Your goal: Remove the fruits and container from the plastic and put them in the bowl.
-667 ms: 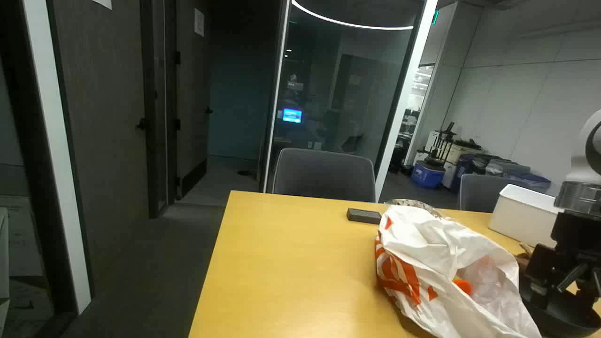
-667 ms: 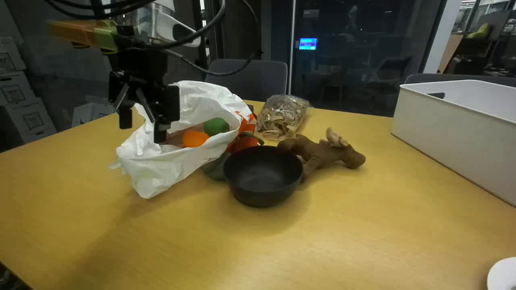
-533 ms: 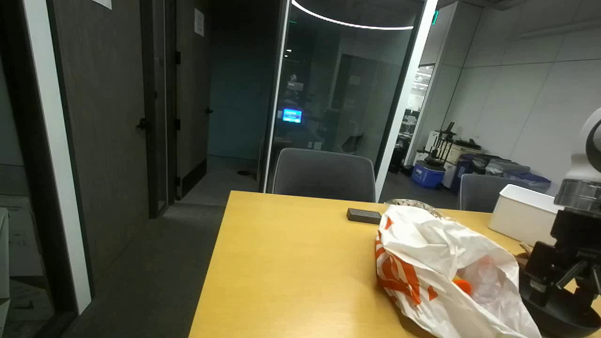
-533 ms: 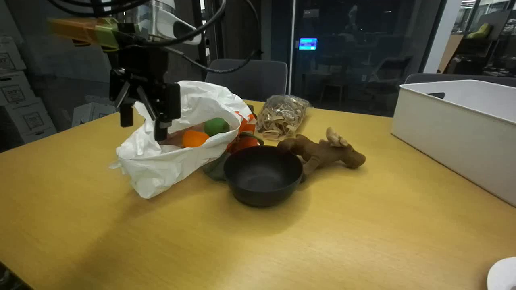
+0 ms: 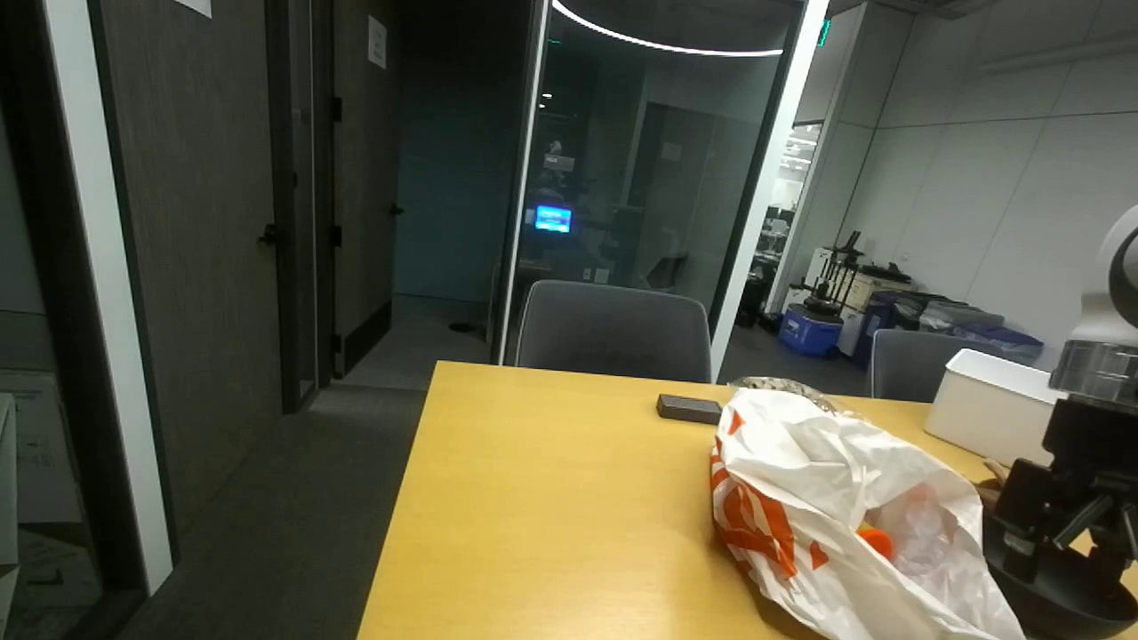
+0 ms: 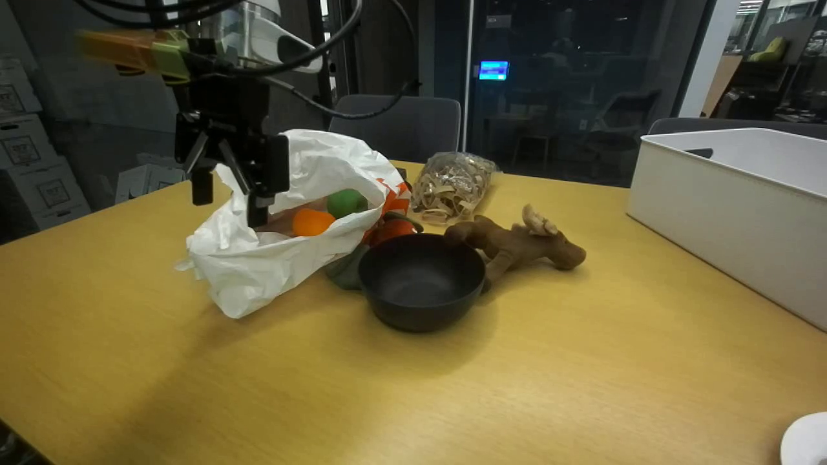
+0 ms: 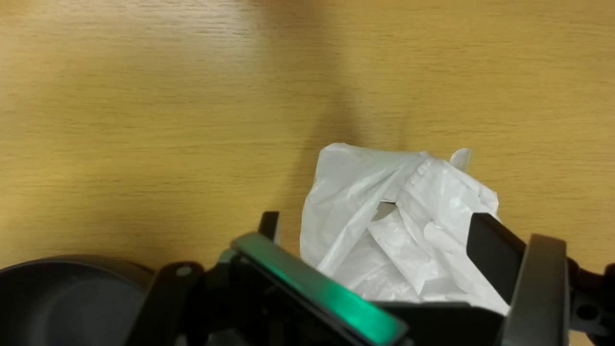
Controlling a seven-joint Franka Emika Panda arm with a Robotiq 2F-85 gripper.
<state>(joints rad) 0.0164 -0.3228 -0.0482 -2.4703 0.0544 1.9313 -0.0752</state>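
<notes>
The plastic, a crumpled white bag with orange-red print (image 6: pixel 258 274), lies with its mouth gaping. Inside it an orange fruit (image 6: pixel 313 222) and a green fruit (image 6: pixel 347 202) show; in an exterior view a bit of orange (image 5: pixel 876 540) peeks from the opening. The container cannot be made out. To the bag's side stands the dark bowl (image 6: pixel 421 287), bare inside. My gripper (image 6: pixel 230 200) hangs above the bag's near edge, fingers wide apart. In the wrist view the gripper (image 7: pixel 377 228) has white bag folds (image 7: pixel 346 192) below and between its fingertips, apparently not gripped.
A brown plush toy (image 6: pixel 517 245) touches or nearly touches the bowl. Behind are a clear bag of tan pieces (image 6: pixel 452 187) and a flat dark block (image 5: pixel 689 408). A large white bin (image 6: pixel 723 213) stands at the side. Something dark green (image 6: pixel 347 270) lies between bag and bowl.
My gripper has held still, its fingers staying apart. Bag, fruits and bowl look unmoved.
</notes>
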